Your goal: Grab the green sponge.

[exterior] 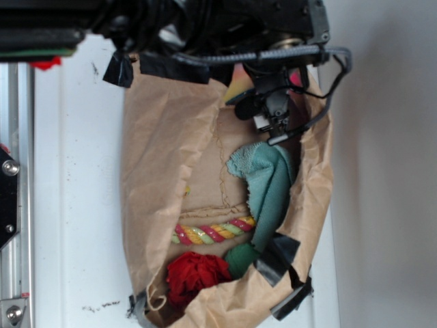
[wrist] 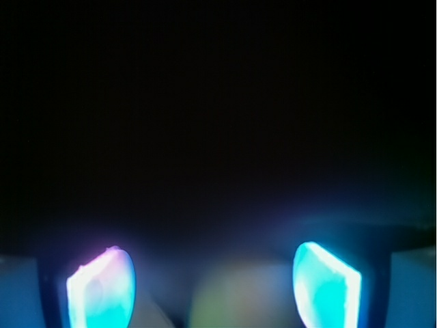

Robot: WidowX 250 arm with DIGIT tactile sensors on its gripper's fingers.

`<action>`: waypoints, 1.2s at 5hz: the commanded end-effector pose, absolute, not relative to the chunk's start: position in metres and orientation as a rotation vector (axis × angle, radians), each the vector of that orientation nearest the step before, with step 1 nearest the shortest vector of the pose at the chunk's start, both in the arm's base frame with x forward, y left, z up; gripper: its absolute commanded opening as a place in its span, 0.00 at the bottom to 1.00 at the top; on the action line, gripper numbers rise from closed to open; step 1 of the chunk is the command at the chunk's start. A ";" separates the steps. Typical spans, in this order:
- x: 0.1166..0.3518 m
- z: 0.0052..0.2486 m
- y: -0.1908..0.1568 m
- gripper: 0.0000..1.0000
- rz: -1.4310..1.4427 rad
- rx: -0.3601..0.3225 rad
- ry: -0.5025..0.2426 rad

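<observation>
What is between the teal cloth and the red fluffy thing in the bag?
In the exterior view, a braided rope of pink, yellow and green strands lies across the brown paper bag, between the teal cloth and the red fluffy thing.

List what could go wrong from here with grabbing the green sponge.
1. The green sponge is hard to make out beside the gripper; a grab may miss it.
2. The teal cloth lies just below and could snag.
3. The wrist view is nearly black, so it gives little guidance.
</observation>
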State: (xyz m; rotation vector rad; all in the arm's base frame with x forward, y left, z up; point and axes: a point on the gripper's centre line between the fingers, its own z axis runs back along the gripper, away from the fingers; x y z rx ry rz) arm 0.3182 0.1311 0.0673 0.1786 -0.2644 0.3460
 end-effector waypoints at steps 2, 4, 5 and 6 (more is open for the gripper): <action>0.323 0.101 0.143 1.00 0.347 0.211 -0.360; 0.298 0.112 0.144 1.00 0.315 0.139 -0.389; 0.283 0.126 0.142 1.00 0.283 0.119 -0.427; 0.273 0.129 0.140 1.00 0.257 0.082 -0.440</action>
